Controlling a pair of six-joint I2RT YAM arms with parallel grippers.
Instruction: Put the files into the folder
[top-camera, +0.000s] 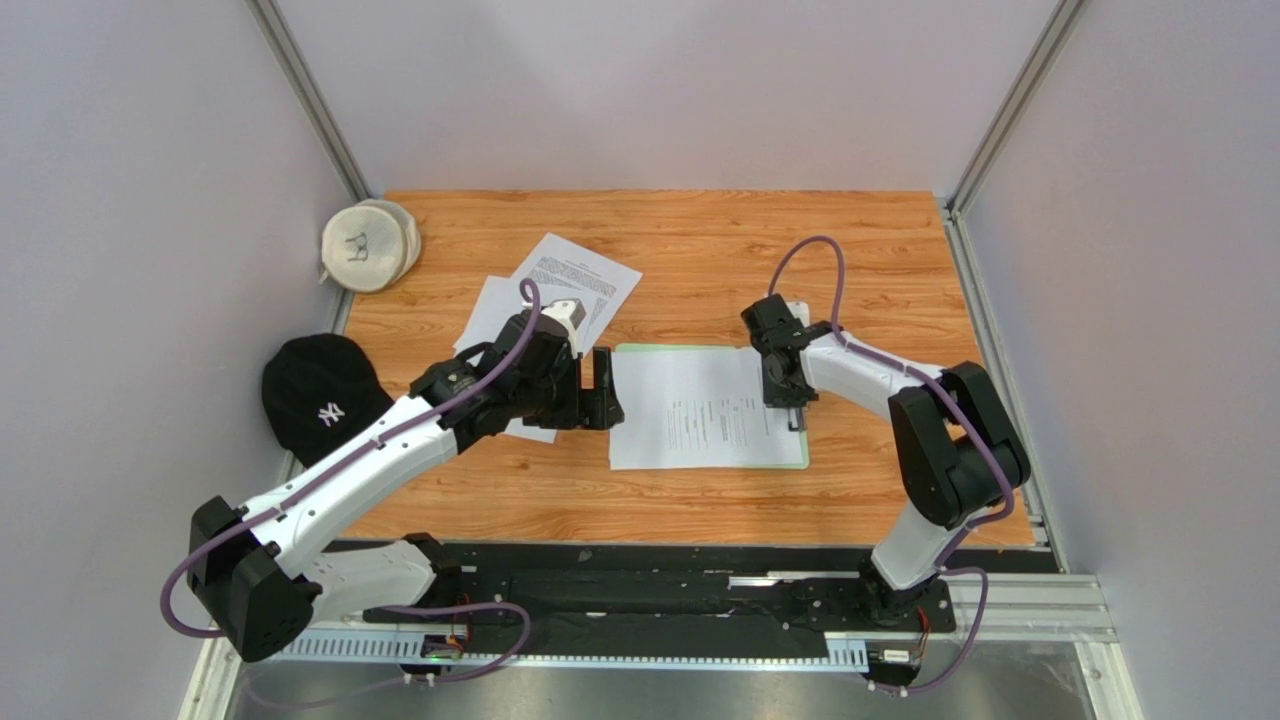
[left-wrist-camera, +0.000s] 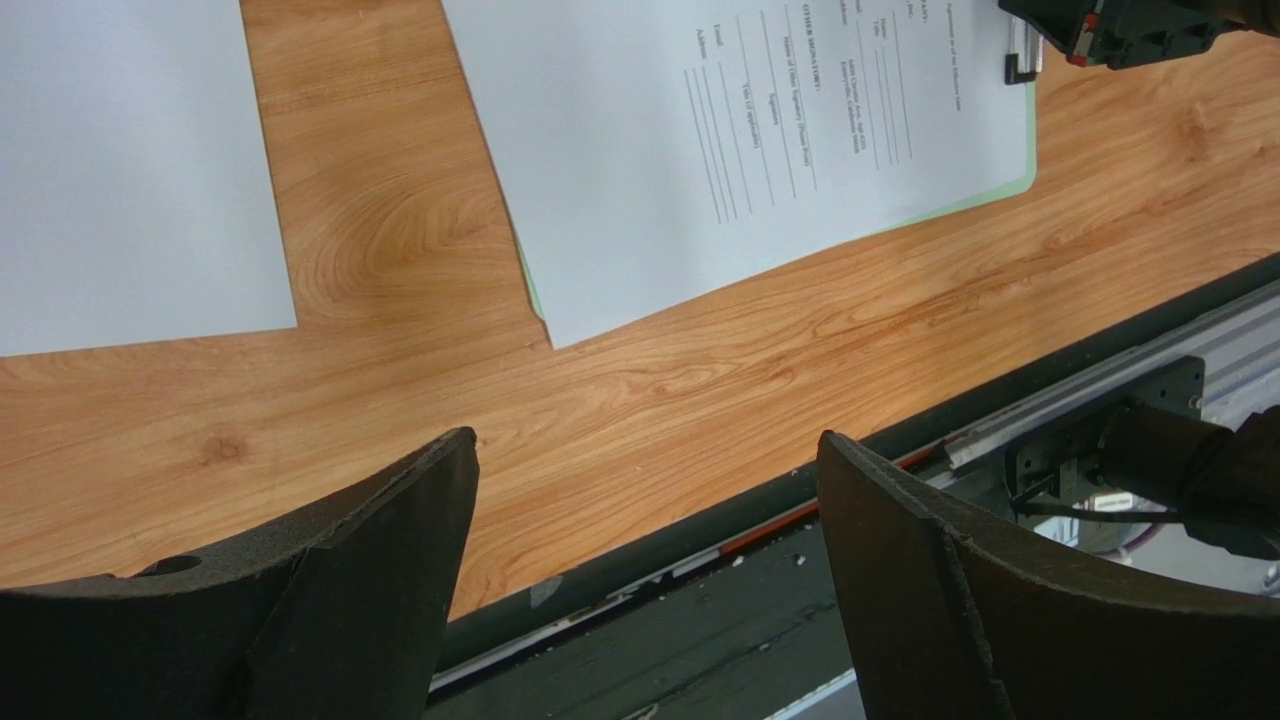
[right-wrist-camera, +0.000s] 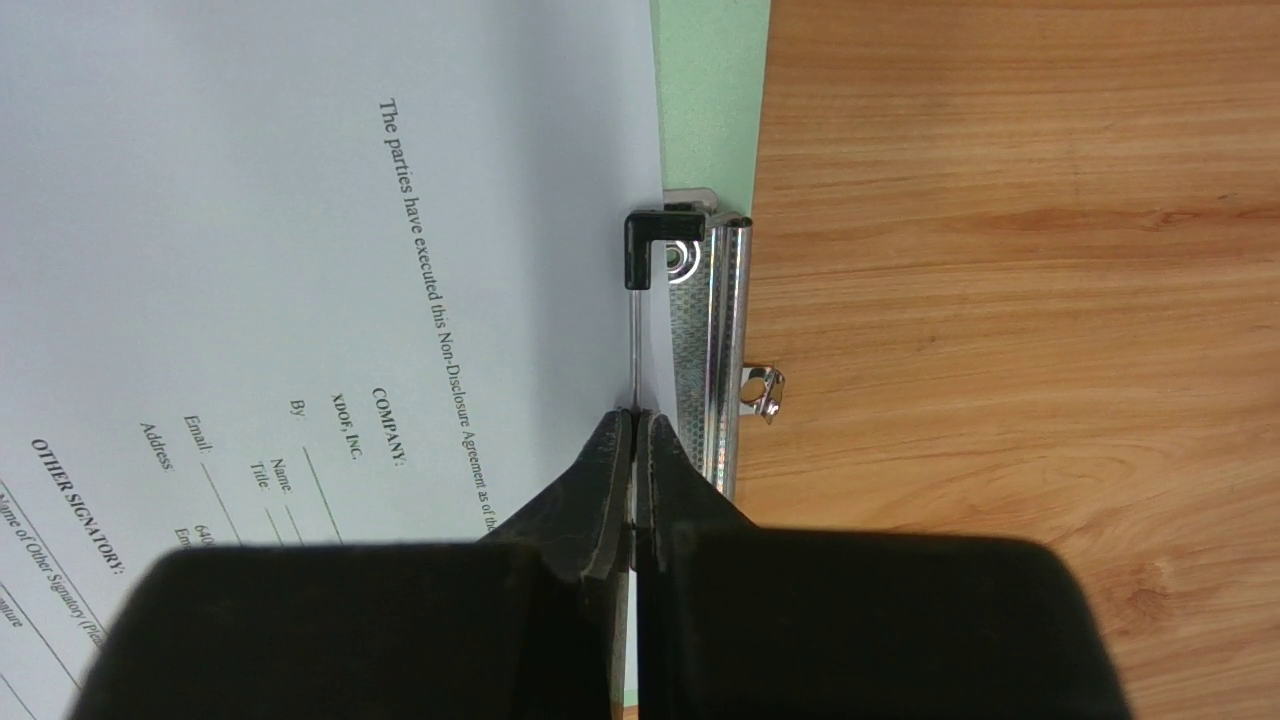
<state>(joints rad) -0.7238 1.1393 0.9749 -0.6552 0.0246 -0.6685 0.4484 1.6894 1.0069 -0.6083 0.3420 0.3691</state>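
Note:
A white printed sheet of the files lies on the pale green folder at mid-table. Two more files lie overlapping at the back left. My right gripper is shut over the folder's right short edge. The thin wire bar of the metal clip runs in between its fingertips, beside the sheet's edge. My left gripper hovers open at the left edge of the folder. It holds nothing; wood and the table's near rail show between its fingers.
A black cap lies at the table's left edge, beside my left arm. A cream cap sits at the back left corner. A black rail runs along the near edge. Grey walls close in on three sides.

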